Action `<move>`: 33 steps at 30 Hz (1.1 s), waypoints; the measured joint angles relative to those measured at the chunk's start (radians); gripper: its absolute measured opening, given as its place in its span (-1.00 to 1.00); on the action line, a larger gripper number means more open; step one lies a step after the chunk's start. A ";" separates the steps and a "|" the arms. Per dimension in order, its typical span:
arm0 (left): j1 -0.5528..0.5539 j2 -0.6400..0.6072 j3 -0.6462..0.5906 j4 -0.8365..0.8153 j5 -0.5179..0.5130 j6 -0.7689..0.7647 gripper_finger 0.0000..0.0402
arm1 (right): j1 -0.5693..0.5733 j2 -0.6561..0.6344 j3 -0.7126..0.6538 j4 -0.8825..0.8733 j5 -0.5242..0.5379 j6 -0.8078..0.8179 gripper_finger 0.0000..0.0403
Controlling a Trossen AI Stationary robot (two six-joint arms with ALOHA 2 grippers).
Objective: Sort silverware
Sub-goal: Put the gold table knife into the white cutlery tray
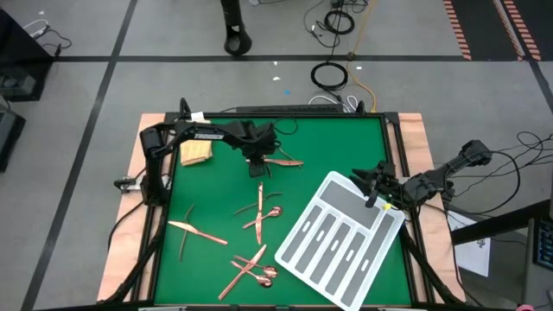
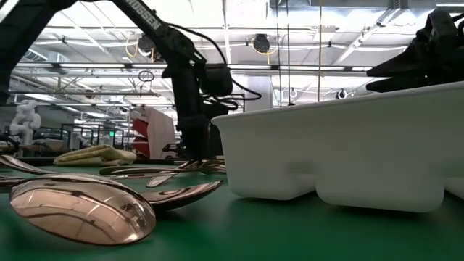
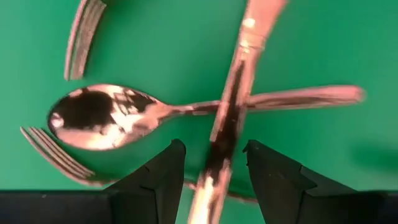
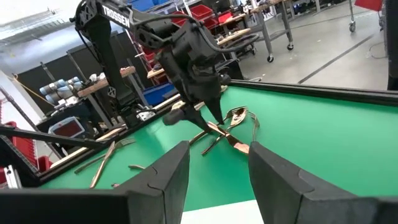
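Several copper-coloured pieces of silverware (image 1: 259, 212) lie loose on the green table (image 1: 346, 142), in a small heap at the far middle under the left gripper (image 1: 257, 166), in a scatter at mid-table and in another at the near edge, all outside the white tray (image 1: 337, 238) that sits to the right. Each piece looks thin, stiff and light, with a polished surface that I judge slippery between hard fingers, so the narrow handle is the sensible place to pinch, away from bowls and tines. In the left wrist view the left gripper's fingers (image 3: 163, 177) stand moderately apart astride a knife (image 3: 230, 118) that lies crossed over a spoon (image 3: 106, 117), with forks (image 3: 79, 37) beside it; nothing is pinched yet (and lifting the knife may drag the spoon beneath). The right gripper (image 1: 373, 186) waits above the tray's far corner, its fingers (image 4: 168, 171) apart and empty. Hard to make out: the knife's near end runs out of the wrist picture, a fork's handle passes behind the fingers, and in the low view the tray wall hides most of the table's right side. The tray's slots hold nothing.
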 joint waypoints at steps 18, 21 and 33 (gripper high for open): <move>-0.001 -0.011 -0.003 -0.048 -0.005 -0.063 -0.76 | 0.000 0.000 0.000 0.000 0.006 0.028 -0.24; -0.002 -0.036 -0.003 -0.061 -0.005 -0.106 -0.76 | 0.000 0.000 0.000 0.000 0.008 0.027 -0.24; -0.115 -0.274 0.016 -0.008 0.168 -0.583 -0.76 | 0.000 0.000 0.000 -0.012 0.015 0.082 -0.24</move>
